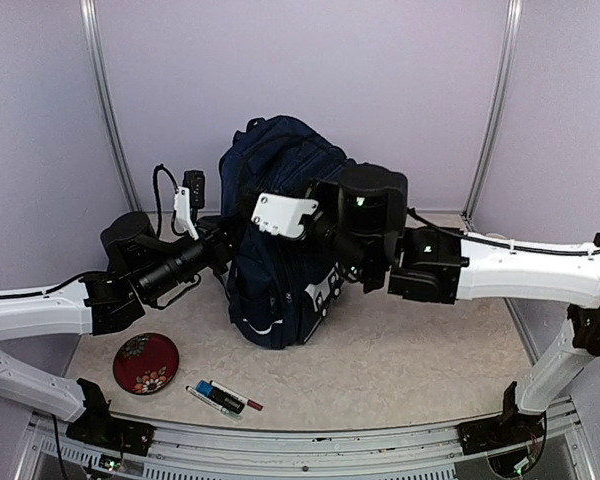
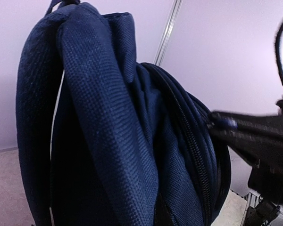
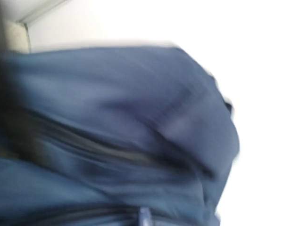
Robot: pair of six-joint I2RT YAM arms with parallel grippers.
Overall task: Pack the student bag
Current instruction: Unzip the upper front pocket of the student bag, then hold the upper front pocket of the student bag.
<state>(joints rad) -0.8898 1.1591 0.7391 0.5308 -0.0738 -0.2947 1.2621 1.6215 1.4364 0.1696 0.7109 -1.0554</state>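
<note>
The student bag (image 1: 280, 270), navy with a white patch (image 1: 320, 293), stands upright mid-table. My left gripper (image 1: 224, 252) presses into its left side, shut on the fabric; in the left wrist view the bag (image 2: 108, 141) fills the frame and hides my own fingers. My right gripper (image 1: 270, 228) reaches across the bag's upper front. The left wrist view shows that right gripper (image 2: 217, 123) pinched shut on a small blue zipper pull (image 2: 225, 123) at the zip line (image 2: 193, 150). The right wrist view is blurred, with bag fabric (image 3: 132, 117), the pull and the pale wall behind.
A red dish with a flower pattern (image 1: 146, 362) lies near the front left. Beside it lie a few markers (image 1: 223, 398). Metal frame posts (image 1: 495, 110) stand at the back corners, with walls close behind the bag.
</note>
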